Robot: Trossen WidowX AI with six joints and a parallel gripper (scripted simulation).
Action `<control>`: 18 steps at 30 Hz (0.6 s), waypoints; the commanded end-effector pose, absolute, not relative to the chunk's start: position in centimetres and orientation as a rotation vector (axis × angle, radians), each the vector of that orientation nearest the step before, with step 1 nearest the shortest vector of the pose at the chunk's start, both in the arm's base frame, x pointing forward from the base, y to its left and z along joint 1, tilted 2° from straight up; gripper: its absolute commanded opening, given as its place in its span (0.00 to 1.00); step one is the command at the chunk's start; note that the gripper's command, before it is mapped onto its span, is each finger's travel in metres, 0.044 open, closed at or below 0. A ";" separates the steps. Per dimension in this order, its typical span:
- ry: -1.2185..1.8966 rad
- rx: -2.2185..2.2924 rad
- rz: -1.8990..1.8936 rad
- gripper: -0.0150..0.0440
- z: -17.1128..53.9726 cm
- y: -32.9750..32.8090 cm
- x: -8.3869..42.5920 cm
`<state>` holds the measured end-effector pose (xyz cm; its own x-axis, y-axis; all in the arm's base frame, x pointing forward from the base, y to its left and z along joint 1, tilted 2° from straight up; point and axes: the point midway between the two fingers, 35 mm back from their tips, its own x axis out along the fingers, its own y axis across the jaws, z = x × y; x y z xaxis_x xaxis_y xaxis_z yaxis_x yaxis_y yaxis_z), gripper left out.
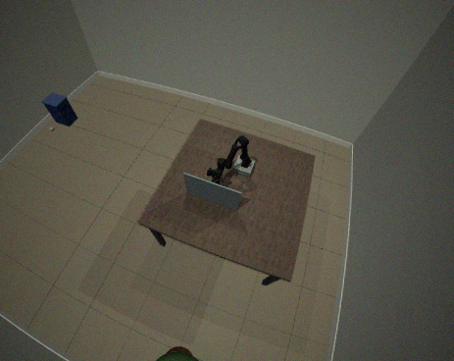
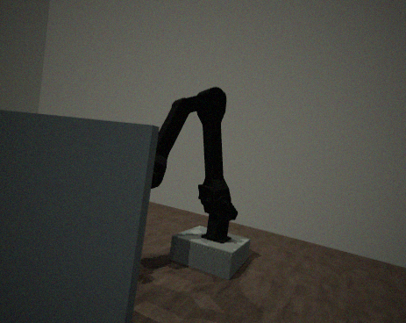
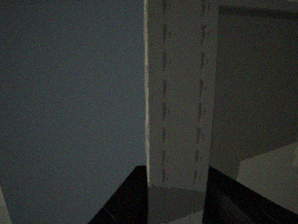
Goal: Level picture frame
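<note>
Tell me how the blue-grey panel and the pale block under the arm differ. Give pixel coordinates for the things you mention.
The panel [image 1: 213, 191] [image 2: 67, 211] [image 3: 70, 90] is a thin upright slab; the block [image 1: 245, 171] [image 2: 211, 259] is squat and low.
The panel is blue-grey, the block paler.
The block carries the arm [image 2: 213, 149]; the panel does not.
Both have flat faces and straight edges.

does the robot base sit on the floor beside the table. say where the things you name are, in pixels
No, the pale base block [image 1: 246, 171] [image 2: 210, 259] rests on the brown tabletop [image 1: 271, 221] [image 2: 321, 281].
</note>
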<state>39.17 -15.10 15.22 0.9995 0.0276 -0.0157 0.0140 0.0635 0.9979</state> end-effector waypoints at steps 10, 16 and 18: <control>0.034 1.538 0.010 0.43 15.2 -15.1 39.2; 0.034 1.538 0.010 0.69 15.2 -15.1 39.2; 0.034 1.538 0.010 0.69 15.2 -15.1 39.2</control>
